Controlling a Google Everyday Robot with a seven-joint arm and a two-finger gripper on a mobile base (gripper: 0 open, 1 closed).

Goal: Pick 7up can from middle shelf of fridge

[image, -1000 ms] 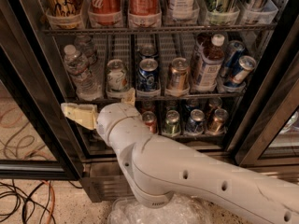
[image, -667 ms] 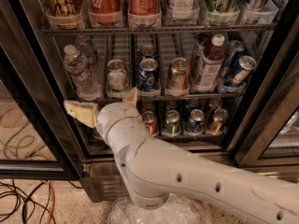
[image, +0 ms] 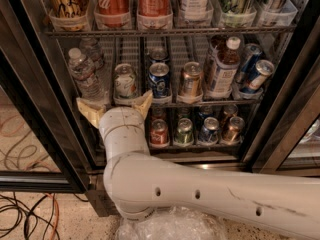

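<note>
Hovering gripper [image: 118,108] below 7up can [image: 125,82], fingers [image: 89,113] spread, empty; risking clipping blue can [image: 159,80] or middle shelf [image: 200,103] edge.

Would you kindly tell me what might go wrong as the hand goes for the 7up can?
The open hand sits below and in front of the 7up can, at the front edge of the middle shelf. Its fingers are spread wide, so one may knock the water bottle or the blue can beside it. Rising, it might catch the front wire.
</note>
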